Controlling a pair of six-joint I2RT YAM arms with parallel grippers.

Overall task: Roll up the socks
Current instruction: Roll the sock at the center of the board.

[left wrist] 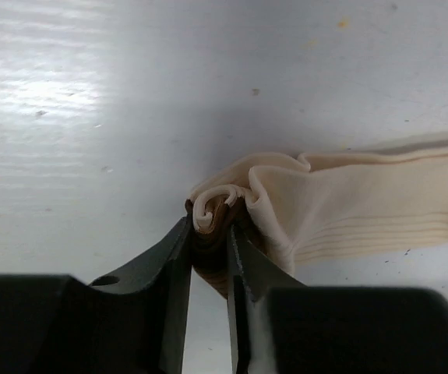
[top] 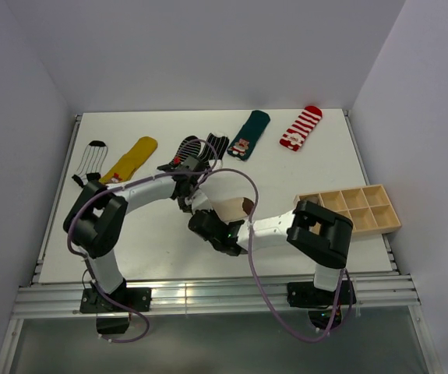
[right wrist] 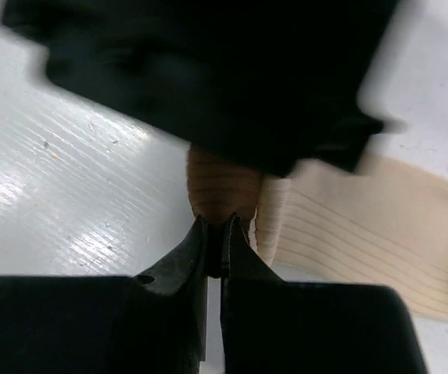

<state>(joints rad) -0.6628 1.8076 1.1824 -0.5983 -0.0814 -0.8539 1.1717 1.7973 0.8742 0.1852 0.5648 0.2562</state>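
A cream sock [top: 231,207] with a brown cuff lies mid-table, its brown toe pointing right. My left gripper [top: 195,204] is starting to open at the rolled-up cuff end; in the left wrist view, the jaws [left wrist: 210,226] are around the brown and cream curl of the sock [left wrist: 348,202]. My right gripper [top: 202,220] comes at the same end from the near side. Its jaws [right wrist: 216,222] are shut, pinching the edge of the brown cuff [right wrist: 224,187]. The cream body [right wrist: 364,226] stretches away to the right. The left gripper's blurred black body [right wrist: 208,78] hides the top of the roll.
Along the back lie more socks: black with white lines [top: 93,160], yellow [top: 132,160], black-and-white striped [top: 195,149], dark teal [top: 248,134], red-and-white striped [top: 301,128]. A wooden compartment tray [top: 352,209] sits at the right edge.
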